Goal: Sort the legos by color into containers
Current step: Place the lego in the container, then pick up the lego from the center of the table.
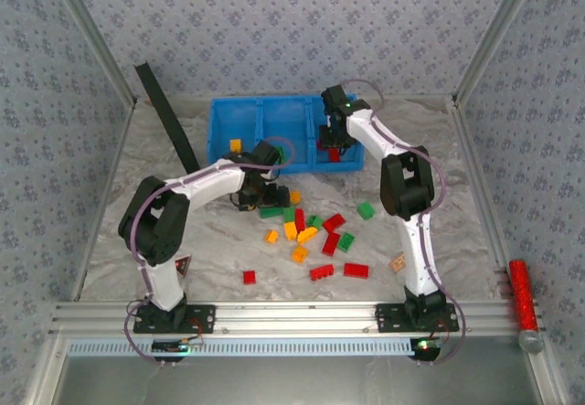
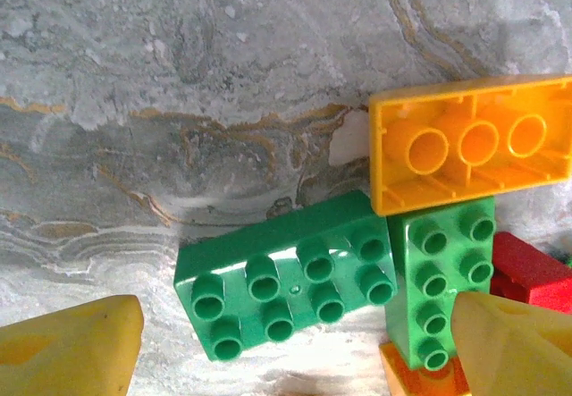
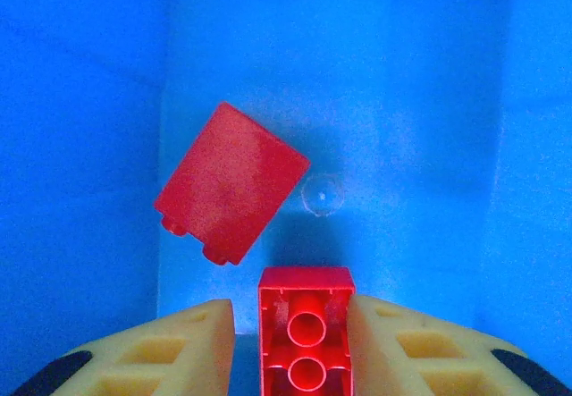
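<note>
Right wrist: brick (image 3: 307, 347) between bin walls (image 3: 80, 146)

The right gripper (image 3: 290, 314) is inside the right-end compartment of the bin (image 3: 429, 101), with a released brick (image 3: 306, 351) between its fingers. A loose brick (image 3: 231, 181) lies on the floor just ahead and to its left. Between the left gripper (image 2: 295, 324) and its spread fingers lies a long brick (image 2: 290, 284). A second brick (image 2: 442, 280) touches its right end, and an upturned brick (image 2: 474, 141) beyond seems to rest on that one.
</note>
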Motion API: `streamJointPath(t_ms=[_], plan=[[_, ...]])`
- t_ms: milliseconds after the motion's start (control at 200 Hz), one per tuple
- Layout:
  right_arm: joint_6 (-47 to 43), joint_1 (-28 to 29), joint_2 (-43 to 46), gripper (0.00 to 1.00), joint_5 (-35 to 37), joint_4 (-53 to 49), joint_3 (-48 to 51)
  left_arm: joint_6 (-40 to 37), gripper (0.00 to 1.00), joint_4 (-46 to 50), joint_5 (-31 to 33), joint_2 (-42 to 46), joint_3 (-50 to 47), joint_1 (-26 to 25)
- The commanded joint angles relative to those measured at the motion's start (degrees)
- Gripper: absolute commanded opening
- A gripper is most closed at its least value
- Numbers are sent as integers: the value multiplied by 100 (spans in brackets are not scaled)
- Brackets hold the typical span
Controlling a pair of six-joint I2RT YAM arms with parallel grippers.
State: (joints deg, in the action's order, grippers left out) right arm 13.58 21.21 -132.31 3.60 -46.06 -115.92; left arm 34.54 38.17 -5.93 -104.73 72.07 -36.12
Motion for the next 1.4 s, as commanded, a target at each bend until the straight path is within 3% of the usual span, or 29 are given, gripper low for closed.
streamJointPath(t_ms=[0,845,1024,1179,1399], plan=[[-110,-49,377,40,-44,-39,238,-29,89,304,150,-194,166,-20],[83,-115,1506,41,125,216,1650,192,81,111,68,-878,-9,101],[109,-119,1712,41,205,226,1988,241,71,111,22,-882,-92,127],[136,-136,1803,41,251,204,2173,259,49,110,-52,-880,-74,161],[126,-210,1952,42,289,107,2317,220,42,278,-92,-743,21,182]])
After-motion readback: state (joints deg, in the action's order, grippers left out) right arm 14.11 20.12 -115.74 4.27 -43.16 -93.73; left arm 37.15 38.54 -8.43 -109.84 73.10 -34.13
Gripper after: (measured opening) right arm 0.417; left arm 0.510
